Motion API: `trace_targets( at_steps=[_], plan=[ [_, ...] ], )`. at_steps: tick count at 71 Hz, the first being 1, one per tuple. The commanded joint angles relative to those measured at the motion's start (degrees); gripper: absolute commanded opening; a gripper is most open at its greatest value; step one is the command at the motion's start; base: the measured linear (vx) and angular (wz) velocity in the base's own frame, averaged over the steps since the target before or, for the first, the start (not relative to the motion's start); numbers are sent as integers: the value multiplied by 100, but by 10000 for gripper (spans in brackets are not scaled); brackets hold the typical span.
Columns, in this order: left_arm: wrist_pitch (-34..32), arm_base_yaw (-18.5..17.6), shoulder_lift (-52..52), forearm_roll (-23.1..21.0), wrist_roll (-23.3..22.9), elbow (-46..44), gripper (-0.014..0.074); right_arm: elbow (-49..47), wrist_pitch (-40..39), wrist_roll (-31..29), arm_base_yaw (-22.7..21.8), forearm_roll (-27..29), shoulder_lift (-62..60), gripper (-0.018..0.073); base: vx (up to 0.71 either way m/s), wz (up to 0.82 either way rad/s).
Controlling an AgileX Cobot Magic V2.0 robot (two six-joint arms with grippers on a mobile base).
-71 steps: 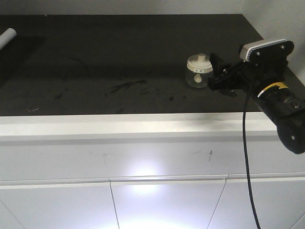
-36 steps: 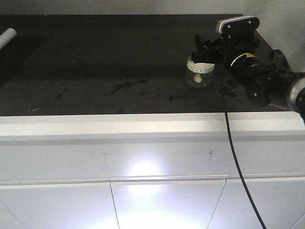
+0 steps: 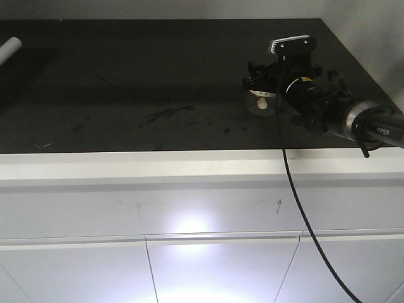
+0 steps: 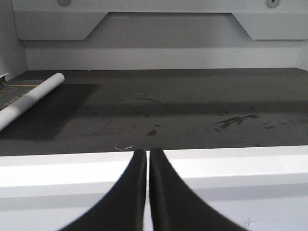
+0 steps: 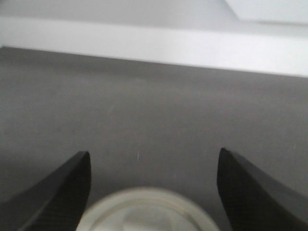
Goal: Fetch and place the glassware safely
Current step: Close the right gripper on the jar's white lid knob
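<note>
Viewing from the front, we see the jar (image 3: 262,105) standing upright on the dark counter (image 3: 158,76), toward its right end and in the front half of the surface. The right gripper (image 3: 257,81) reaches in from the right and sits over the jar's top, hiding most of the lid in this view. In the right wrist view, the right gripper (image 5: 154,152) has its fingers (image 5: 62,192) spread wide, with the blurred off-white lid (image 5: 144,211) low between them. The jar is bracketed but not clamped, and we cannot tell whether either finger touches it. In the left wrist view, the left gripper (image 4: 147,153) has its fingers pressed together with nothing between them. It is held before the counter's white front edge (image 4: 231,166). A white tube (image 4: 29,98) lies at the far left of the counter, well apart from the jar.
</note>
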Motion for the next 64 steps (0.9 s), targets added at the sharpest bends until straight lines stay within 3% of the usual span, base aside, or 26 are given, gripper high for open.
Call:
trace_targets(
  at_steps=[1,13,27,34,45,64],
  plan=[
    [-405,-29,51,-56,-41,-177,-7,-194,-276,4,-3,15,-323,519,0,0],
    [-405,-29,51,-56,-41,-177,-7,-194,-213,4,-3,15,-305,505,0,0],
    [-405,-29,51,-56,-41,-177,-7,-194,-78,4,-3,15,-240,387,0,0],
    [-405,-29,51,-56,-41,-177,-7,-194,-40,4,-3,15,-239,274,0,0],
    [-405,-29,51,-56,-41,-177,-7,-194,-227,4,-3,15,-239,-7,0,0],
    [-405,-29,51,-56,-41,-177,-7,-194,-323,4,-3,15,-381,-8,0,0]
  ],
)
